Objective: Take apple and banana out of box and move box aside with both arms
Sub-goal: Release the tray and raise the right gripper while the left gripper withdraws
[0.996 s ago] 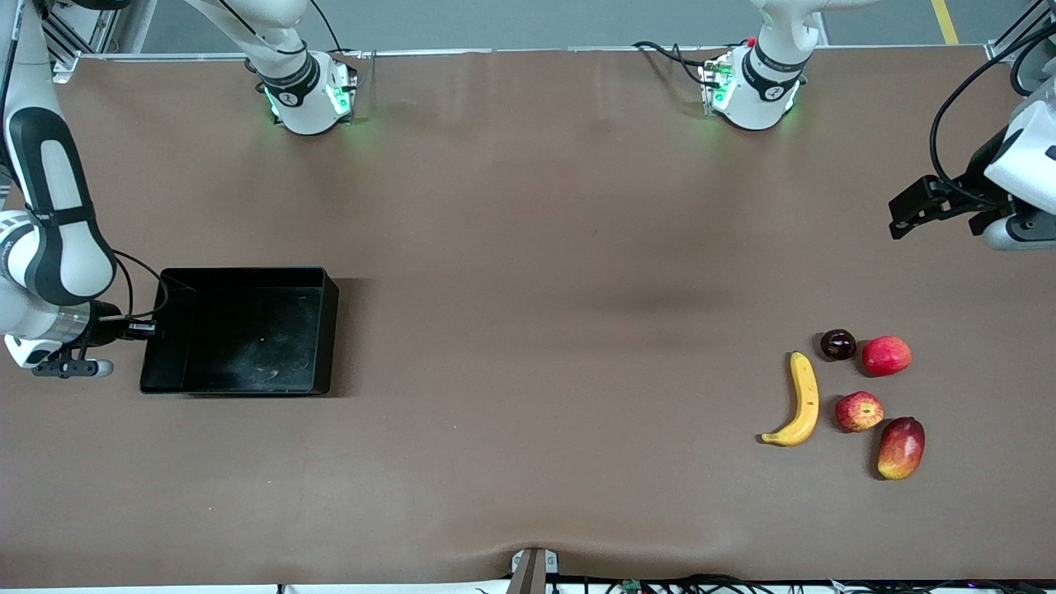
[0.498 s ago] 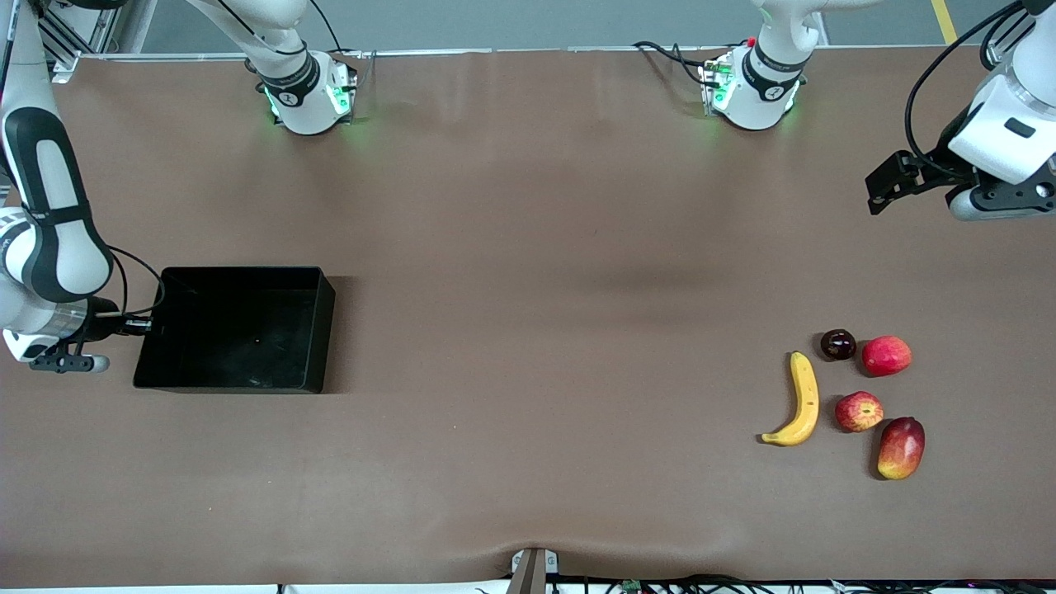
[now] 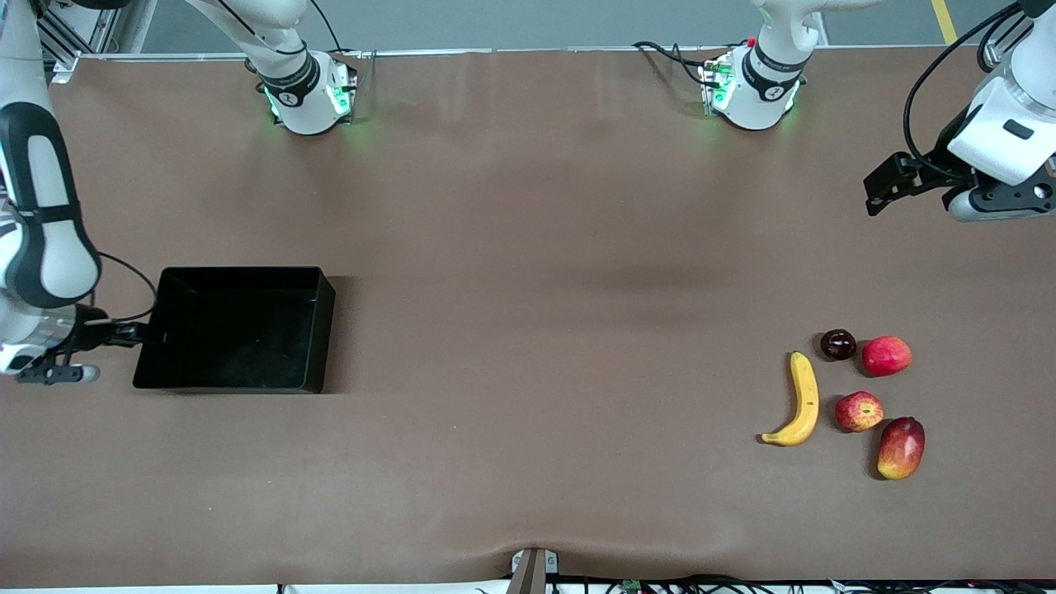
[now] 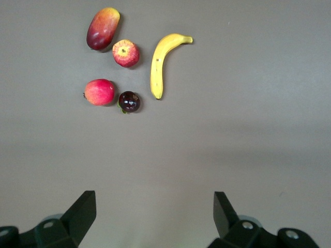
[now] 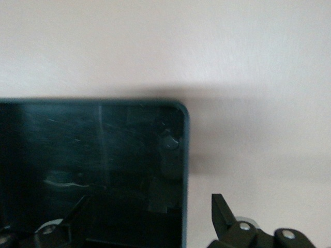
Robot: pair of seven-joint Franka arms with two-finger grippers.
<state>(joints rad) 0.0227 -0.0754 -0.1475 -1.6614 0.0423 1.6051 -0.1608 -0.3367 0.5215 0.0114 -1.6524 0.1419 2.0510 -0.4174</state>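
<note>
Brown tabletop, grey floor

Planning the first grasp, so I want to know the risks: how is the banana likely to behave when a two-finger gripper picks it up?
The banana lies flat on its curved side, so it probably won't roll, though it might pivot if nudged at a tip. Its skin looks smooth and glossy, so it may slip. Gripping across the thicker middle seems safest; the apple beside it could be bumped.

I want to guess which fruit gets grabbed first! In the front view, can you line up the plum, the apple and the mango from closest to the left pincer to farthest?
From the left pincer, up over the table's left-arm end:
1. Plum, farthest from the front camera.
2. Apple, beside the banana.
3. Mango, nearest the front camera.
</note>
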